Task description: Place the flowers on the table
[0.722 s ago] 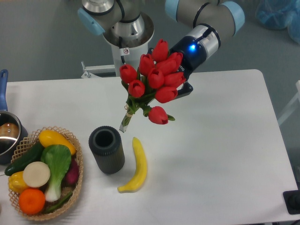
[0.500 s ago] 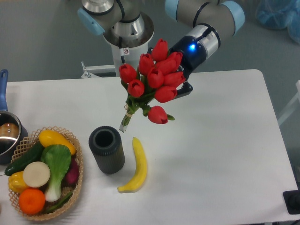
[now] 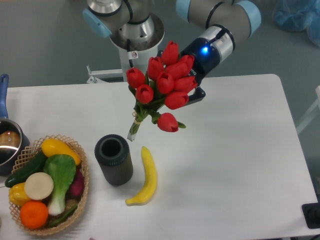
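my tool (image 3: 192, 89) upper centre, mostly hidden behind flowers (image 3: 162, 87), seems clamped on the bunch, stems tilted down-left above worktop (image 3: 235, 150), cup (image 3: 114, 159) and banana (image 3: 144, 177) below

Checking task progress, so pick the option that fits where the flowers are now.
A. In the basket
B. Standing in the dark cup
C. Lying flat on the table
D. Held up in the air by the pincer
D: the flowers hang above the table, held by the pincer, with their stem end beside the cup but outside it.
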Available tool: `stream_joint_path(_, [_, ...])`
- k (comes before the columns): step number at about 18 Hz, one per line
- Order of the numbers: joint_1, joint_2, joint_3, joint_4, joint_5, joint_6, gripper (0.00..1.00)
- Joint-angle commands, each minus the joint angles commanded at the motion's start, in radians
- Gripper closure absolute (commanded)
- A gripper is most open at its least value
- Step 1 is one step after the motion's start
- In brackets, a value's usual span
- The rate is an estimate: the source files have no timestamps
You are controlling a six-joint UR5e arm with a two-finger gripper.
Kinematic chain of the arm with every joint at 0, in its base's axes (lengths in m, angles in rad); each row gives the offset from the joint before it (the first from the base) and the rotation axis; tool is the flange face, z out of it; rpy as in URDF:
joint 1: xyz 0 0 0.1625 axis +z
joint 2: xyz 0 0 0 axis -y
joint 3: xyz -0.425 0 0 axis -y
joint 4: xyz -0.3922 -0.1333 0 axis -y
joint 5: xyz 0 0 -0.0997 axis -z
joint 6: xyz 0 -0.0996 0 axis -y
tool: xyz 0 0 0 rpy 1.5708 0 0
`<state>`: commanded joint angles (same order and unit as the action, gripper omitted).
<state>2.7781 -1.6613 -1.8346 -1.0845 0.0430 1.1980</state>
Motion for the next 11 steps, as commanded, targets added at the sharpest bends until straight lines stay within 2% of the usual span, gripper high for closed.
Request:
stream_joint_path(6, [0.005, -0.002, 0.032, 0.003, 0.049, -0.003, 0.60])
stream_joint_path(11, [0.000, 0.006, 0.083, 0.000, 0.224, -0.009, 0.60])
